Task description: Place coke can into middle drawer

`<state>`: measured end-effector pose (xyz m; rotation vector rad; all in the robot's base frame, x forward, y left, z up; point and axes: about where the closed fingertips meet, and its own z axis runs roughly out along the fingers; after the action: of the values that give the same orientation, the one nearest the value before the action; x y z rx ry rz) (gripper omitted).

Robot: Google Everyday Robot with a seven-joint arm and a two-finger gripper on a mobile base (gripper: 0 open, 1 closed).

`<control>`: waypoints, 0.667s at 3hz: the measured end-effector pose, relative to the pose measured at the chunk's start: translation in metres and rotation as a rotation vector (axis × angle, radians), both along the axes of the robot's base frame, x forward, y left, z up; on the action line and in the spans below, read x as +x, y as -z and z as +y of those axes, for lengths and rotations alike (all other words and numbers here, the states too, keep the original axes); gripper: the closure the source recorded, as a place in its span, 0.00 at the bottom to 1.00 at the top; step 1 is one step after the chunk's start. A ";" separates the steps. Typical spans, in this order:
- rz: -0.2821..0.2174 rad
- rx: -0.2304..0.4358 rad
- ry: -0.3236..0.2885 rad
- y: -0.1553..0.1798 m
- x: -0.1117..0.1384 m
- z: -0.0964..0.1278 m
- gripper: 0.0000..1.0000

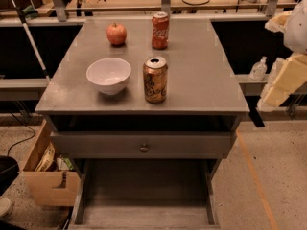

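Note:
The coke can (160, 30), red with white script, stands upright at the back middle of the grey cabinet top (206, 75). The middle drawer (144, 190) is pulled out low at the front, a wide grey box with a bare floor. My gripper (271, 97) is a pale cream shape at the right edge of the view. It hangs beside the cabinet's right side, far from the coke can, with nothing visibly in it.
A gold-brown can (155, 79) stands near the front of the top, a white bowl (108, 74) left of it, a red apple (116, 34) at the back left. A shut drawer front with a round knob (144, 147) sits above the open drawer. A cardboard box (45, 174) is on the floor at left.

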<state>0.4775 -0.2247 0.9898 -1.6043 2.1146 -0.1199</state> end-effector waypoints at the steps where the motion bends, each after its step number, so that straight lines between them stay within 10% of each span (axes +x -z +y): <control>1: -0.139 0.152 0.021 -0.003 0.069 -0.018 0.00; 2: -0.303 0.359 0.048 -0.015 0.152 -0.026 0.00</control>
<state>0.6294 -0.2510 1.0049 -1.2407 1.8201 0.0025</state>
